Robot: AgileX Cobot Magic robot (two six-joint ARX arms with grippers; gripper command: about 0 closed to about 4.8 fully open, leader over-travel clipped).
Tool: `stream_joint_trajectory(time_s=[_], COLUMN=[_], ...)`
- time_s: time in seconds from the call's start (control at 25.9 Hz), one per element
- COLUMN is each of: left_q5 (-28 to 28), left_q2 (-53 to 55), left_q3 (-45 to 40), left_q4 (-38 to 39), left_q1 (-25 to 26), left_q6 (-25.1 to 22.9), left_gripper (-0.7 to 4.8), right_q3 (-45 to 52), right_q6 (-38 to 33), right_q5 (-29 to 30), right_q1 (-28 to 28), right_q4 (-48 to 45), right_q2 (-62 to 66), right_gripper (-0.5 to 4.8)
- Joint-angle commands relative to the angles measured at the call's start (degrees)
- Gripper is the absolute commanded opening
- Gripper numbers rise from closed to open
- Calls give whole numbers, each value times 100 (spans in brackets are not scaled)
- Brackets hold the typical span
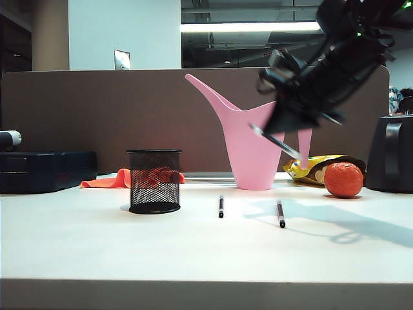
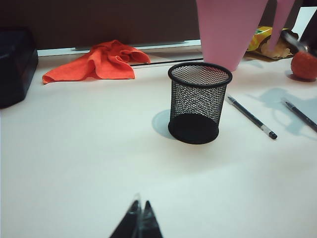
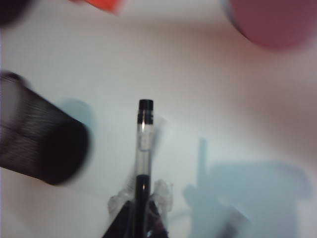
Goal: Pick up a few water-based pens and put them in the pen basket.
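The pen basket [image 1: 154,181], a short black wire-mesh cylinder with a solid rim and base, stands upright on the smooth pale counter [image 1: 193,252]. To its right, two thin water-based pens lie flat on the counter: the nearer pen [image 1: 221,206] just beside the basket, the farther pen [image 1: 281,213] further right, both dark-barrelled with pale tips. Behind the basket sits a crumpled orange cloth [image 1: 122,179], and beyond the pens a glossy pink plastic watering can [image 1: 248,139] with a long tapering spout. Right of the can are a round orange ball [image 1: 342,179] and a crinkled yellow snack bag [image 1: 310,168].

The right end effector [image 3: 140,218] hangs in the air above and to the right of the basket, its fingers closed on a third pen [image 3: 143,148], whose clear barrel and black cap jut forward and downward. The left end effector [image 2: 139,220] hovers well above the counter in front of the basket, fingertips pressed together, holding nothing.
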State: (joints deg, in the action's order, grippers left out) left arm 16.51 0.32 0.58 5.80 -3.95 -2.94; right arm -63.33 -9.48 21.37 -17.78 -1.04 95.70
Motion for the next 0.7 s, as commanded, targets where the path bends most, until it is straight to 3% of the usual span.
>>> stream_joint_trajectory(time_s=[0.04, 0.31, 0.7], left_q5=[24, 24, 26], left_q2=[4, 7, 4], left_q3=[7, 7, 7], left_q4=[-52, -50, -52], left_q1=[-2, -2, -2], left_q6=[20, 20, 17], left_gripper=[-4, -4, -4], right_q3=[-20, -46, -1375], right_q6=[-107, -153, -304], right_q5=[470, 470, 557], right_q1=[-299, -914, -1257], right_q4=[-1486, -3670, -4035], right_q2=[-22, 367, 1753], right_gripper=[-9, -9, -9])
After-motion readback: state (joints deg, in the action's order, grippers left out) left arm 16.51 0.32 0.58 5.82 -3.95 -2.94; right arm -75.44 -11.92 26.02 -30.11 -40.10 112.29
